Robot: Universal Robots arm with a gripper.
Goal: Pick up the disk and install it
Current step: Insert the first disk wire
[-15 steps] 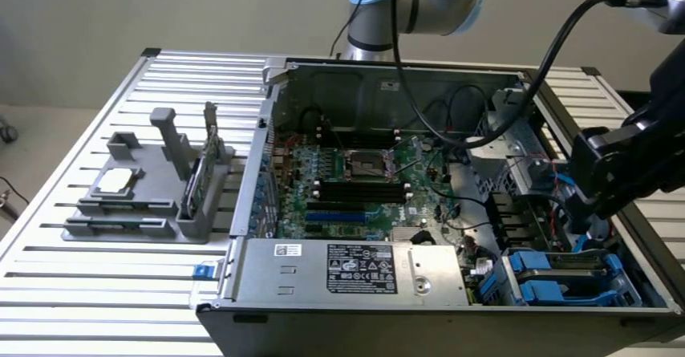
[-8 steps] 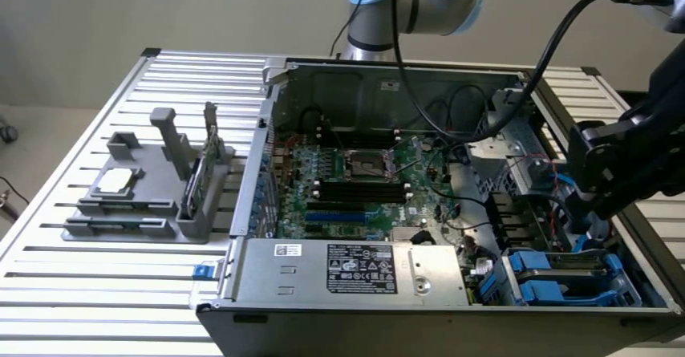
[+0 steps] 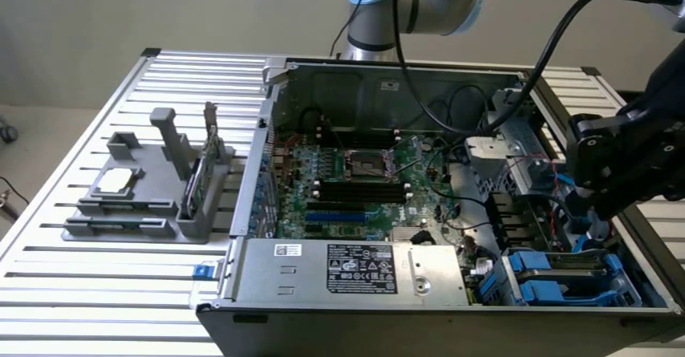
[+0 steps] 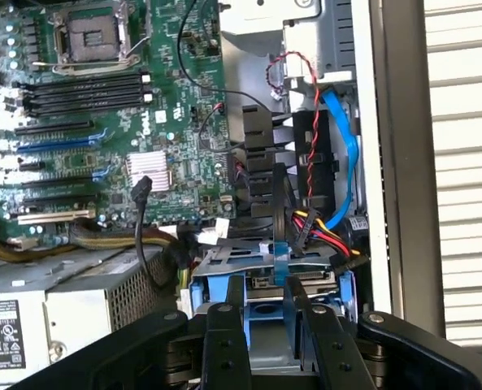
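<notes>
Currently the black gripper hangs over the drive bay at the near corner of the open computer case, on the exterior view's right. Fingers stand apart, roughly midway, with nothing clamped between them as far as can be seen. Whether the tips touch anything below, cannot tell.

The disk lies flat in that bay in its blue frame, just beside the end of the power supply. In the wrist view the disk sits straight beyond the gripper, and its blue frame reaches out past both fingers. A bundle of red, yellow and black wires runs in at its far edge, and a blue cable curves down along the case wall next to it.

Motherboard fills the case floor.

A grey rack stands on the slatted table, close beside the case, on the exterior view's left. It carries a small square chip lying flat and a thin green card standing on edge.
</notes>
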